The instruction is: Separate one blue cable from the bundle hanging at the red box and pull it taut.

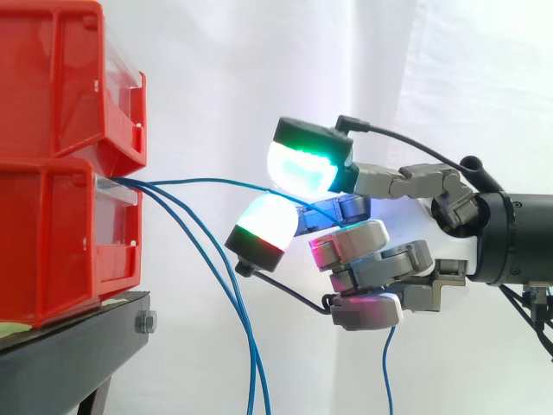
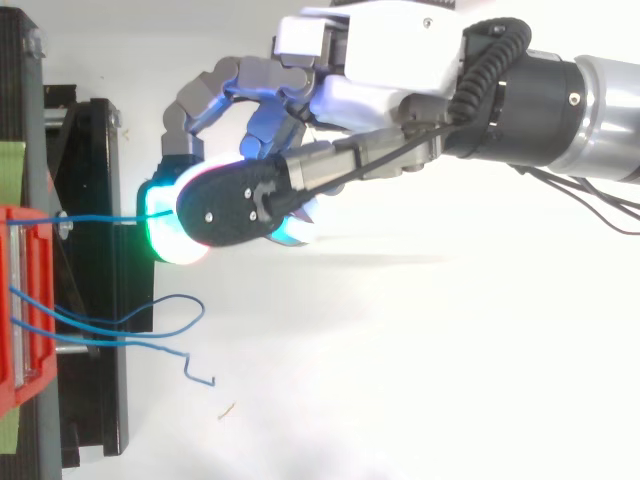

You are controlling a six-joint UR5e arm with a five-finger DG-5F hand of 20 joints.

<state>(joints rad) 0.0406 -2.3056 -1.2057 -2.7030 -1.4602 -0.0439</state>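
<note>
The robot hand [image 1: 393,181] is reaching in from the right and pinching one blue cable [image 1: 207,181] between a green-glowing fingertip [image 1: 307,160] above and a white-glowing one [image 1: 263,225] below. The held cable is running from the front of the lower red bin [image 1: 60,242] across to those pads in an almost straight line with only a slight bow. It is lying above and apart from the other blue cables [image 1: 216,285], which are drooping down from the same bin front. In the top view these loose cables [image 2: 150,320] are curling out over the black stand [image 2: 100,400]. A second red bin [image 1: 52,78] is sitting stacked on the lower one, in front of the white curtain [image 1: 259,69].
</note>
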